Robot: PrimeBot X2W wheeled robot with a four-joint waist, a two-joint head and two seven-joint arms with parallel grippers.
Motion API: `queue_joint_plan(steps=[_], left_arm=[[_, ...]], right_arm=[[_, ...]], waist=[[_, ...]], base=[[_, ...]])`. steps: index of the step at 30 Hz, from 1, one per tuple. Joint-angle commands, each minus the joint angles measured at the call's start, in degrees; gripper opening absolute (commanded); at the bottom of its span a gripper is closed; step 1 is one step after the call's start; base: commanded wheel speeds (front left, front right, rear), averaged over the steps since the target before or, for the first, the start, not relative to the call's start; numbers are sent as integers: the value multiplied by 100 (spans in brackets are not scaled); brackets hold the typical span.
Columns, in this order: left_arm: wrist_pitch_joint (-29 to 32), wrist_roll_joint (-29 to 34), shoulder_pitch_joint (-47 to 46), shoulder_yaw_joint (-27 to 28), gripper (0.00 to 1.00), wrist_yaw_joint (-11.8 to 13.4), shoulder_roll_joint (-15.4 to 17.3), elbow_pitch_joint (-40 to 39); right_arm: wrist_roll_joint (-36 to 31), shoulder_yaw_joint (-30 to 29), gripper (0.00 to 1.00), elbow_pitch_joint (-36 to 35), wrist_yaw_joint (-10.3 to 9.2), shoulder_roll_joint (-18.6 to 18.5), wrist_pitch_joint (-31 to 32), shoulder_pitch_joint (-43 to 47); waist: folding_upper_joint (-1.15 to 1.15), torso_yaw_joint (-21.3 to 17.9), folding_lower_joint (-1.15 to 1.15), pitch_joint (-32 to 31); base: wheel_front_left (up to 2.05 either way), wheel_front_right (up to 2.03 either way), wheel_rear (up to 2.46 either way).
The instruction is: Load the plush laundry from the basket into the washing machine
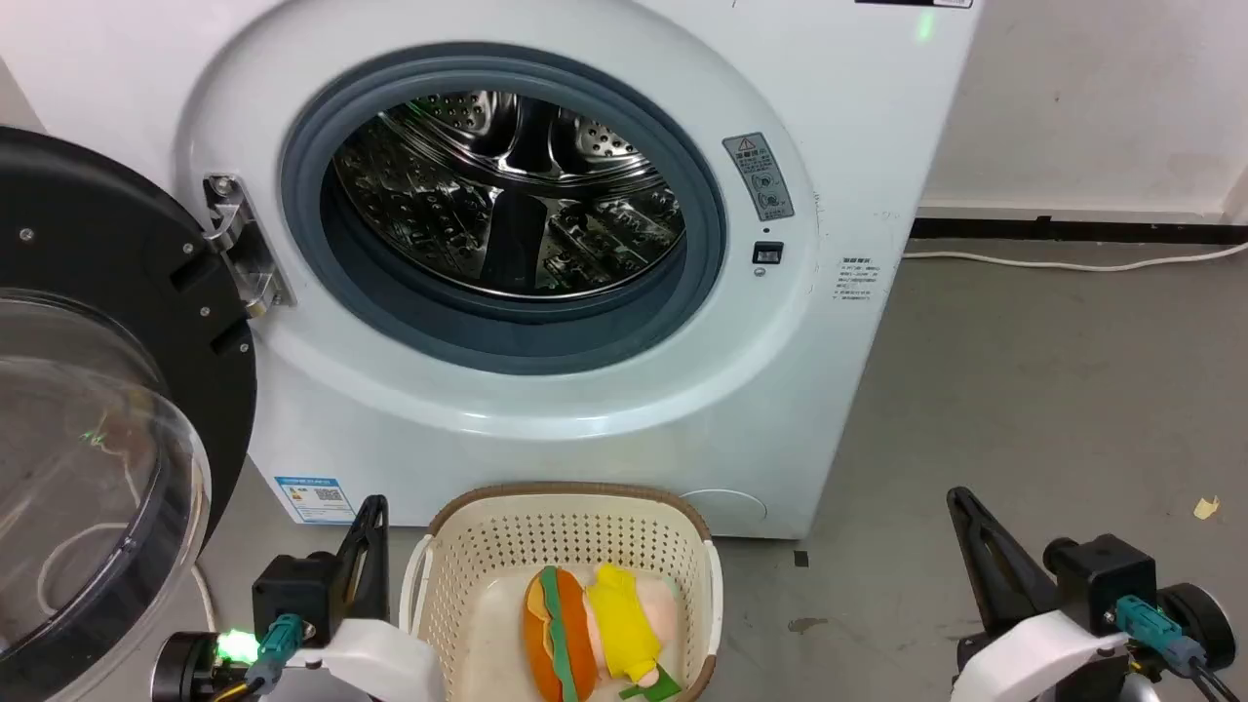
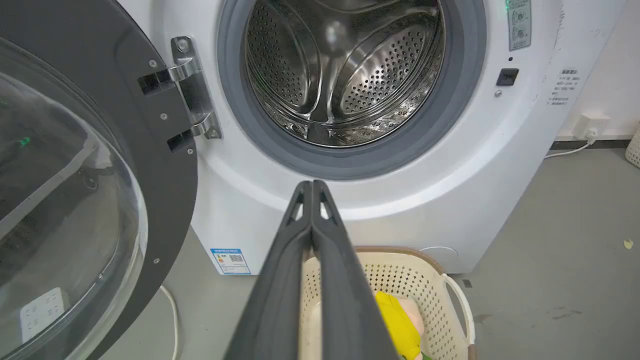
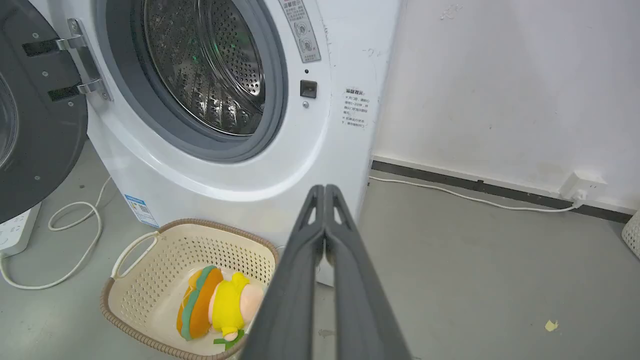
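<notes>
Nothing's loaded yet: both plush toys sit in the basket (image 1: 565, 531) on the floor (image 1: 1024, 390) right in front of the washing machine (image 1: 858, 146). The orange burger plush (image 1: 561, 634) lies touching the yellow-and-pink plush (image 1: 624, 624) at the near end of the tub. The drum (image 1: 507, 195) looks empty and the door (image 1: 97, 292) is swung open to the left, so the way in is free. Both grippers are pressed shut with nothing in them. The left gripper (image 1: 374, 509) hovers just beside the basket's left side, and the right gripper (image 1: 961, 499) is well off to the right over bare floor. My take on the first grab: the fingers need to spread before going down, since shut tips will just poke the toy. I'd use the left arm and take the burger first, because it's on that side. Come down from above, keep off the brown rim (image 1: 575, 490) and the white handle (image 1: 417, 575), and pinch across the burger's narrow width, not along it. It's soft, so bite deep enough to catch stuffing or it may slip on the lift. Watch that the yellow one doesn't ride along with it. Then clear the grey door ring (image 1: 507, 331) and let go deep in the drum, so it can't roll back out.
</notes>
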Motion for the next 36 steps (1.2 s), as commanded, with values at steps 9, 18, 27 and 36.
queue_joint_plan(steps=[9,18,27,36], left_arm=[[2,15,-86,1,0,-26,1,-24],[2,15,-86,1,0,-26,1,-24],[2,15,-86,1,0,-26,1,-24],[2,15,-86,1,0,-26,1,-24]], right_arm=[[-43,-9,0,13,3,-4,8,-67],[-43,-9,0,13,3,-4,8,-67],[-43,-9,0,13,3,-4,8,-67],[-43,-9,0,13,3,-4,8,-67]], waist=[[0,0,0,0],[0,0,0,0],[0,0,0,0],[0,0,0,0]], base=[[0,0,0],[0,0,0],[0,0,0],[0,0,0]])
